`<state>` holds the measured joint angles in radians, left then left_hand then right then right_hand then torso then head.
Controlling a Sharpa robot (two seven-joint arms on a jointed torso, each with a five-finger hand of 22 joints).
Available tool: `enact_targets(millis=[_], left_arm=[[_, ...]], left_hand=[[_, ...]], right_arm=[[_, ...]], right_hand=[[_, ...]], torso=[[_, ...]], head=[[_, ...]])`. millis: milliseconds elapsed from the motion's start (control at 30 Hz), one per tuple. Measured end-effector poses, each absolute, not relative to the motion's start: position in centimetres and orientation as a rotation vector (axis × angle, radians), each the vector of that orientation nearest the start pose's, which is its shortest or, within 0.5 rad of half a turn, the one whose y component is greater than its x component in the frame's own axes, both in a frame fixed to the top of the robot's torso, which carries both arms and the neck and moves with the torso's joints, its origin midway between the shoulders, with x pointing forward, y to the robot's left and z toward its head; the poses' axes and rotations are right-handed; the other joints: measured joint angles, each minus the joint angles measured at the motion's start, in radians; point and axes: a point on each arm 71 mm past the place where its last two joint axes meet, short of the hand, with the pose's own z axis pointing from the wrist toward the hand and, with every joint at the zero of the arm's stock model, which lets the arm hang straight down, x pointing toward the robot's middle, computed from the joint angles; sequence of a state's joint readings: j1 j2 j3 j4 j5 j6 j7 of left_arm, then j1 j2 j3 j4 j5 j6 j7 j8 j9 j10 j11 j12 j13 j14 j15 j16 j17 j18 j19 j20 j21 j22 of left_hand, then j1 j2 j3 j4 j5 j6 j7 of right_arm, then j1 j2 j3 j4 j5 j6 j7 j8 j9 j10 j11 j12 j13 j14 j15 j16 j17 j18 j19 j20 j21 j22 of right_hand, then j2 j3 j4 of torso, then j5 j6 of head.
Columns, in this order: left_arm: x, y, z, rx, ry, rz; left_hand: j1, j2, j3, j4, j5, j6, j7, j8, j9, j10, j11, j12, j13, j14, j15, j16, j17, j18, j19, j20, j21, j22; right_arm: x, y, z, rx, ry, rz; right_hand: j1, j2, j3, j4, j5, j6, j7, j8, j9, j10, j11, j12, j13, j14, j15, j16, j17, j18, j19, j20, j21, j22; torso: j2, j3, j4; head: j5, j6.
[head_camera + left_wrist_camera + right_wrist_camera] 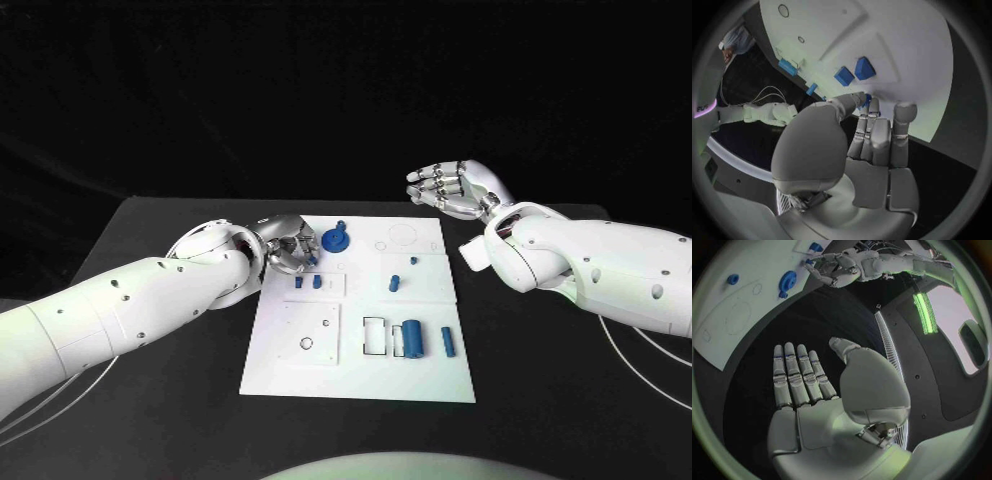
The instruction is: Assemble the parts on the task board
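The white task board (361, 375) lies in the middle of the black table. My left hand (293, 245) hovers over the board's far left corner. It pinches a small blue part (867, 101) between thumb and fingertips. A round blue part (335, 238) lies just beside this hand, and two small blue pegs (307, 282) stand a little nearer. My right hand (454, 187) is raised past the board's far right corner, its fingers (795, 372) loosely curled and close together with nothing in them. A blue cylinder (414, 338) and a blue bar (449, 341) lie near the board's right front.
Another blue piece (392, 283) stands mid-board, with a tiny one (414, 260) behind it. A rectangular frame (374, 335) sits left of the cylinder. Thin cables (642, 360) trail over the table at the right. Black table surface surrounds the board.
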<state>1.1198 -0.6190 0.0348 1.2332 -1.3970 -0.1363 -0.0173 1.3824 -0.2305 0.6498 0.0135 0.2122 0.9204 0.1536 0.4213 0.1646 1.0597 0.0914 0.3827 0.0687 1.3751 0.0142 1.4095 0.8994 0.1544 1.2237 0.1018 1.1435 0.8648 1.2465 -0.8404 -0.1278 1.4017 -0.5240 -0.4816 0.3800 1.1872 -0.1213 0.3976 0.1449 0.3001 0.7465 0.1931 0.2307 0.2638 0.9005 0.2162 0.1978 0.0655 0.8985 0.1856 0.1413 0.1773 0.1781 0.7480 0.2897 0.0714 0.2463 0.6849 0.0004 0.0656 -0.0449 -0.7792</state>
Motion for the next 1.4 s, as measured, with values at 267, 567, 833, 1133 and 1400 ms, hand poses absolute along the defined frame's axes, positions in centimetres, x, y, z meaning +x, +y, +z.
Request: enact_targets(millis=[267,567,833,1133,1400], left_arm=[[52.2,16.2,-22.9,0.143,1.848,-0.712],[52.2,16.2,-23.0,0.147,1.849,-0.708],[52.2,16.3,-23.1,0.146,1.851,-0.698],[52.3,16.6,-23.1,0.140,1.850,-0.687],[52.2,18.0,-22.9,0.113,1.844,-0.678]], left_hand=[[-0.009,-0.009,-0.004,-0.004,0.000,-0.004,0.003,-0.009,-0.002,-0.016,0.009,-0.020,0.000,-0.010,0.007,-0.005,-0.016,0.000,-0.007,0.007,-0.012,-0.015],[-0.013,-0.013,-0.004,-0.004,0.000,-0.033,0.033,-0.052,-0.014,-0.043,0.028,-0.056,-0.001,-0.025,0.022,-0.005,-0.038,0.000,-0.025,0.018,-0.026,-0.032],[-0.020,-0.024,-0.010,-0.004,0.000,-0.059,0.052,-0.085,-0.027,-0.073,0.045,-0.089,-0.002,-0.047,0.037,-0.010,-0.076,0.000,-0.043,0.036,-0.046,-0.060],[-0.014,-0.030,-0.040,-0.006,0.000,-0.111,0.054,-0.135,-0.044,-0.117,0.062,-0.113,-0.002,-0.079,0.054,-0.023,-0.135,0.000,-0.082,0.053,-0.085,-0.114],[-0.006,-0.030,-0.076,-0.007,0.000,-0.117,0.051,-0.145,-0.048,-0.145,0.069,-0.113,-0.002,-0.123,0.059,-0.043,-0.217,0.016,-0.123,0.056,-0.128,-0.177]], right_arm=[[50.7,-24.4,-18.2,0.561,1.428,1.145],[50.7,-24.4,-18.2,0.561,1.428,1.145],[50.7,-24.4,-18.2,0.561,1.428,1.145],[50.7,-24.5,-18.3,0.564,1.439,1.141],[50.7,-24.7,-18.7,0.542,1.501,1.110]], right_hand=[[0.000,0.000,-0.006,0.000,0.000,0.004,0.004,0.000,-0.002,0.000,0.000,0.000,0.000,0.000,0.000,-0.004,-0.003,0.000,0.000,0.000,0.000,-0.004],[0.000,0.000,-0.006,0.000,0.000,0.004,0.004,0.000,-0.002,0.000,0.000,0.000,0.000,0.000,0.000,-0.004,-0.003,0.000,0.000,0.000,0.000,-0.004],[0.000,0.000,-0.006,0.000,0.000,0.004,0.004,0.000,-0.001,0.000,0.000,0.000,0.000,0.000,0.000,-0.004,-0.003,0.000,0.000,0.000,0.000,-0.004],[0.000,0.000,-0.015,0.001,-0.004,0.004,0.004,-0.009,-0.007,-0.008,0.008,-0.013,-0.001,-0.008,0.008,-0.020,-0.013,0.000,-0.012,0.000,0.000,-0.014],[0.118,-0.007,0.011,-0.122,-0.119,0.043,0.008,0.000,-0.009,0.021,-0.008,-0.005,-0.001,0.068,-0.015,0.019,-0.010,0.000,0.031,-0.005,0.027,-0.019]], torso=[[0.000,-0.0004,-0.0004],[0.000,-0.0008,-0.0003],[0.000,-0.0009,0.0000],[-0.001,-0.0009,0.0000],[0.000,-0.0006,-0.0016]], head=[[0.000,0.000],[-0.001,0.000],[-0.001,0.000],[0.001,0.001],[0.000,0.001]])
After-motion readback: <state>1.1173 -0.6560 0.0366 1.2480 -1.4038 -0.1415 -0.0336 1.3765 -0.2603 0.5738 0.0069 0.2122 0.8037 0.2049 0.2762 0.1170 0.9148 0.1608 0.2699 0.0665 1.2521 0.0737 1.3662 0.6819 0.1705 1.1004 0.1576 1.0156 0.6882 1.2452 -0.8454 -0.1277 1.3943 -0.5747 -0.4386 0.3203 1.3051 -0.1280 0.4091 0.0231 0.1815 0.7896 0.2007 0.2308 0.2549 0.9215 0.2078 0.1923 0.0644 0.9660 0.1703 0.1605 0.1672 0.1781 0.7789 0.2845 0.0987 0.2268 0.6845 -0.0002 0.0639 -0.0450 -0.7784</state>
